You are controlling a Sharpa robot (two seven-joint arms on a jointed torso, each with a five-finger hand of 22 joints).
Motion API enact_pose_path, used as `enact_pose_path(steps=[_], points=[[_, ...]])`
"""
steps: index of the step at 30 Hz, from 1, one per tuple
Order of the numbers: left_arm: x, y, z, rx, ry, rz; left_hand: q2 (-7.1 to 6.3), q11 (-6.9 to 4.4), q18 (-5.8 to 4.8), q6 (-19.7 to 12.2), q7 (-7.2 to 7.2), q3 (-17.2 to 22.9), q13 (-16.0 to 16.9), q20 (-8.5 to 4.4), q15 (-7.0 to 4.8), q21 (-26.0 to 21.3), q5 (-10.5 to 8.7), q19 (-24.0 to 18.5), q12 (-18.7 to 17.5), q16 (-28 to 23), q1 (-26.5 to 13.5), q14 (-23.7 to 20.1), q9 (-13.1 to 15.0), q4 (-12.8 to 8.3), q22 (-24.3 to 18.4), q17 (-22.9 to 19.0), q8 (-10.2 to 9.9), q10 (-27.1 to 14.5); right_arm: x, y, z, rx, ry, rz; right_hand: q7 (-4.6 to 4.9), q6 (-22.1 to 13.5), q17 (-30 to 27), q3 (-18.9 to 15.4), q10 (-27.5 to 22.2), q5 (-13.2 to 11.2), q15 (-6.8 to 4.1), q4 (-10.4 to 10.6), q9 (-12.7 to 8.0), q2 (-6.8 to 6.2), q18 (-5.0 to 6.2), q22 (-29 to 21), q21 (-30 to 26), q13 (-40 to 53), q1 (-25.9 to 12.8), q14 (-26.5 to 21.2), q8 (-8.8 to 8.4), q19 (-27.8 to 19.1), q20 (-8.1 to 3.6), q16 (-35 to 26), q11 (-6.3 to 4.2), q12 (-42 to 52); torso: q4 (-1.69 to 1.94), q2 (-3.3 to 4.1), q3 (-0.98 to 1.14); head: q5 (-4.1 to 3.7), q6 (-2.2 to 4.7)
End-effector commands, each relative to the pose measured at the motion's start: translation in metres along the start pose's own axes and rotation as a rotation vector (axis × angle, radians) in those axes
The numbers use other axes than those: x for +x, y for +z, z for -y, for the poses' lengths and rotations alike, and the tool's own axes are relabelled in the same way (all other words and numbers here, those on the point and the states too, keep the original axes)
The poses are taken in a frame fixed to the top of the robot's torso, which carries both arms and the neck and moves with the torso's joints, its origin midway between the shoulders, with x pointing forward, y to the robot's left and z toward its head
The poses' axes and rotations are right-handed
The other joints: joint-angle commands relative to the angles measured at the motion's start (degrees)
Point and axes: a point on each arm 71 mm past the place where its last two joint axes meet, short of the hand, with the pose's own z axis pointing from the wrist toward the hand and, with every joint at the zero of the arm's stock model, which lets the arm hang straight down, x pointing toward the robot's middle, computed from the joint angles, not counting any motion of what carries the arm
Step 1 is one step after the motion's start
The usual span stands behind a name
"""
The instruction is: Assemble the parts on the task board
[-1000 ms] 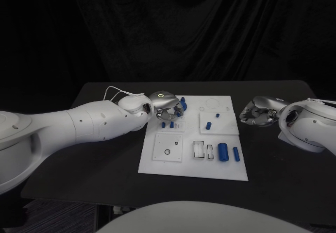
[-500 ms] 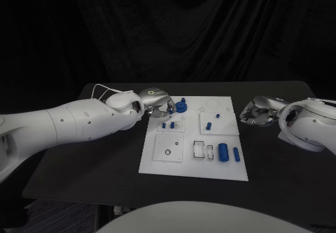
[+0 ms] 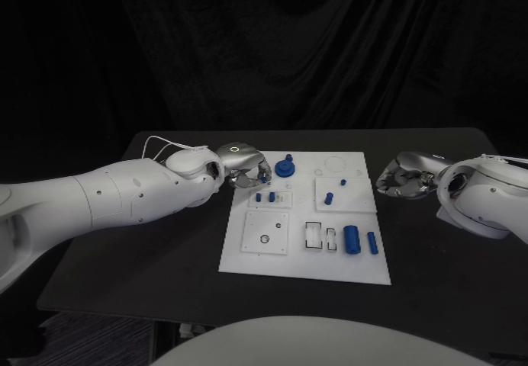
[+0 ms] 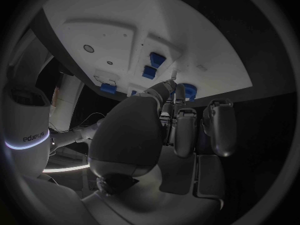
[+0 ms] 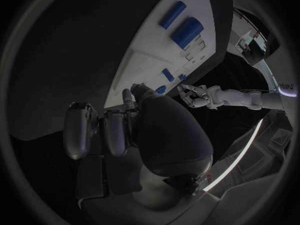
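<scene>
Silver left robot hand (image 3: 246, 168): fingers curled, holding a small blue peg, over task board (image 3: 308, 259) | right robot hand (image 3: 400, 179): curled, empty

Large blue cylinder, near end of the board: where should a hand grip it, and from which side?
Grip the large blue cylinder across its middle, coming down from above. It lies flat on the task board with its long axis running away from the robot, so its curved sides are free. The thinner blue pin lies close alongside, so space on that side is tight. The right hand looks nearer.
</scene>
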Motion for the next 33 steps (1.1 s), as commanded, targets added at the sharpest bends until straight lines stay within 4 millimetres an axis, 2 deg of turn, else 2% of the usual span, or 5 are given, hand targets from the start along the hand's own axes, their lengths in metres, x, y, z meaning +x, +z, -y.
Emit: enact_pose_path(steps=[1, 10, 13, 33], points=[[0.002, 0.002, 0.0, -0.006, -0.004, -0.013, -0.05, 0.16, -0.89, 0.0, 0.07, -0.3, -0.1, -0.1, 0.12, -0.2, -0.26, -0.4, -0.3, -0.3, -0.5, -0.5, 0.0, 0.0, 10.5, 1.7, -0.1, 0.4, 0.002, 0.0, 0.0, 0.006, -0.003, -0.009, 0.04, 0.3, 8.6, 0.4, -0.5, 0.3, 0.3, 0.0, -0.1, -0.03, 0.81, 10.9, -0.2, 4.4, -0.3, 4.0, -0.3, 0.5, 0.35, -0.3, -0.1, -0.4, -0.16, 0.08, -0.08, 0.15, 0.0], [0.007, 0.007, 0.002, 0.001, -0.004, -0.008, -0.01, 0.19, -0.92, -0.1, 0.11, -0.2, -0.2, -0.08, 0.14, -0.1, -0.26, -0.4, -0.4, -0.2, -0.4, -0.4, 0.0, 0.0, 10.5, 1.9, -0.1, 0.7, 0.002, 0.0, -0.001, 0.003, -0.003, -0.009, 0.04, 0.3, 8.6, 0.4, -0.5, 0.3, 0.3, 0.0, -0.1, -0.03, 0.81, 10.9, -0.2, 4.4, -0.3, 4.0, -0.3, 0.5, 0.35, -0.3, -0.1, -0.4, -0.18, 0.09, -0.02, 0.15, 0.0], [0.009, 0.008, 0.004, 0.006, -0.004, -0.005, -0.01, 0.2, -0.91, -0.2, 0.1, -0.2, -0.2, -0.07, 0.15, -0.2, -0.2, -0.4, -0.4, -0.2, -0.3, -0.4, -0.1, -0.2, 10.5, 1.8, -0.2, 0.8, 0.002, 0.0, 0.0, 0.003, -0.003, -0.009, 0.04, 0.3, 8.6, 0.4, -0.5, 0.3, 0.3, 0.0, -0.1, -0.03, 0.81, 10.9, -0.2, 4.4, -0.3, 4.0, -0.3, 0.5, 0.35, -0.3, -0.1, -0.4, -0.34, 0.09, 0.02, 0.13, 0.0], [0.011, 0.014, 0.006, 0.003, -0.002, 0.003, 0.1, 0.27, -0.89, -0.7, 0.09, 0.0, -0.3, -0.03, 0.2, -0.3, -0.13, -0.4, -0.5, -0.4, -0.1, -0.5, -0.2, -0.5, 10.5, 1.5, -0.6, 1.4, 0.003, 0.0, 0.0, 0.004, -0.002, -0.01, 0.04, 0.3, 8.6, 0.5, -0.6, 0.3, 0.29, -0.1, -0.1, -0.01, 0.82, 10.9, -0.3, 4.3, -0.3, 4.0, -0.33, 0.5, 0.34, -0.4, -0.11, -0.5, -0.28, 0.04, 0.02, -0.09, 0.0]])
